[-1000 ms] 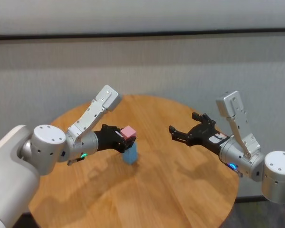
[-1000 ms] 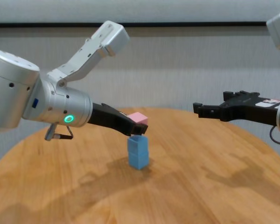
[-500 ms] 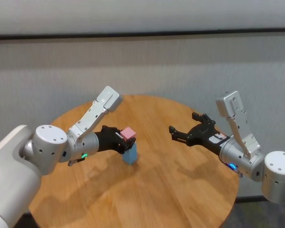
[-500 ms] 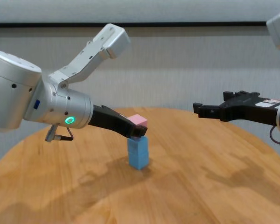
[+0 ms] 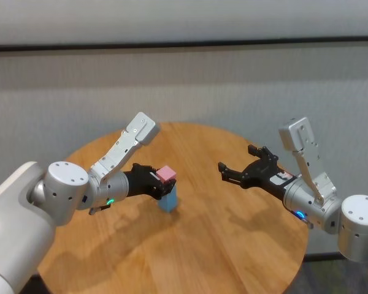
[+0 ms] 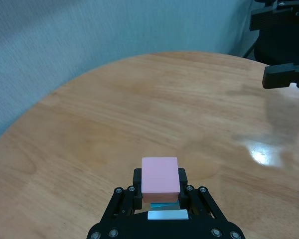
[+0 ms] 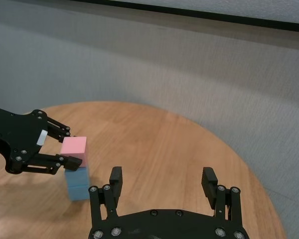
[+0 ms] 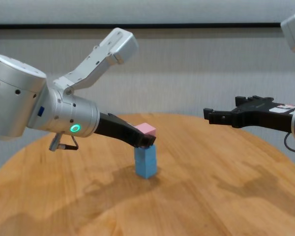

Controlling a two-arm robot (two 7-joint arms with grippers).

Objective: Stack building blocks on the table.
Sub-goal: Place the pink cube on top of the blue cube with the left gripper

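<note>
Two light blue building blocks (image 8: 146, 161) stand stacked near the middle of the table (image 8: 226, 196). The same blue stack (image 5: 168, 200) shows in the head view and again (image 7: 76, 181) in the right wrist view. My left gripper (image 8: 146, 140) is shut on the pale pink block (image 8: 146, 130), holding it right over the stack's top. From these views I cannot tell whether it touches the stack. The left wrist view shows the pink block (image 6: 160, 174) between the fingers, with a sliver of blue below. My right gripper (image 5: 236, 158) hovers open and empty above the table's right side, well apart from the stack.
The round wooden table (image 5: 221, 233) ends at a curved edge near a grey wall behind. Nothing else lies on the bare wood around the stack.
My left gripper has lowered the pink block down onto the top of the blue stack. The right arm has not moved.
</note>
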